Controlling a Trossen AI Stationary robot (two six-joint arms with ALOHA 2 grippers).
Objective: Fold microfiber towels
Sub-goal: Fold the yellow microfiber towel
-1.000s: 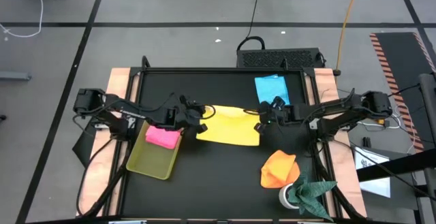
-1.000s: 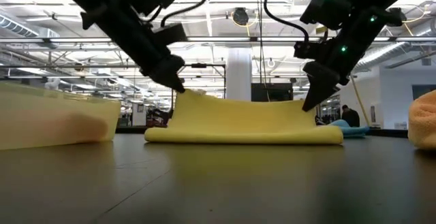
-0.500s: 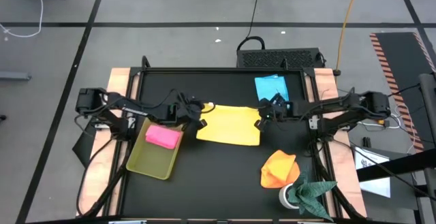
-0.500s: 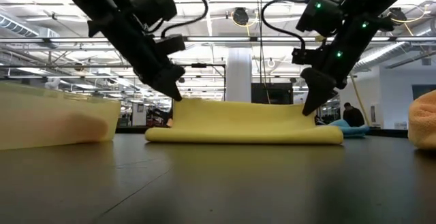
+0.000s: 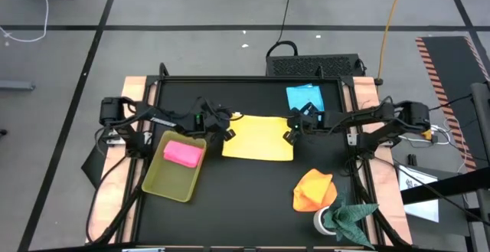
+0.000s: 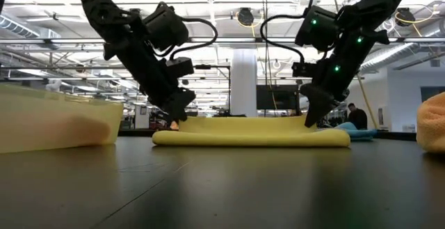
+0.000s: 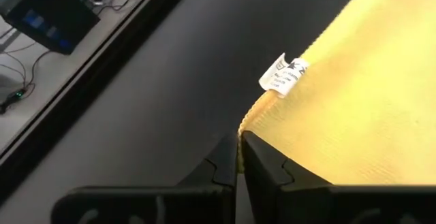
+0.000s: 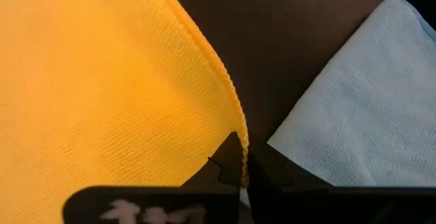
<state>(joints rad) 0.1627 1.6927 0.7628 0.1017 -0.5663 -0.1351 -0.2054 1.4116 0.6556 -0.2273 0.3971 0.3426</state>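
Yellow towel [image 5: 258, 137] lies folded between the grippers — long axis left to right. Left gripper [image 5: 227, 135] and right gripper [image 5: 289, 135] are pinched on its far corners.

One folded towel [image 5: 258, 138] lies mid-surface [image 5: 245, 191], the left pincer [image 5: 227, 135] at its left edge and the right pincer [image 5: 289, 135] at its right edge. Another towel [image 5: 304, 99] lies behind it to the right. A third towel [image 5: 183, 153] sits in the tray [image 5: 170, 183] at the left. A fourth towel [image 5: 314, 189] lies front right.
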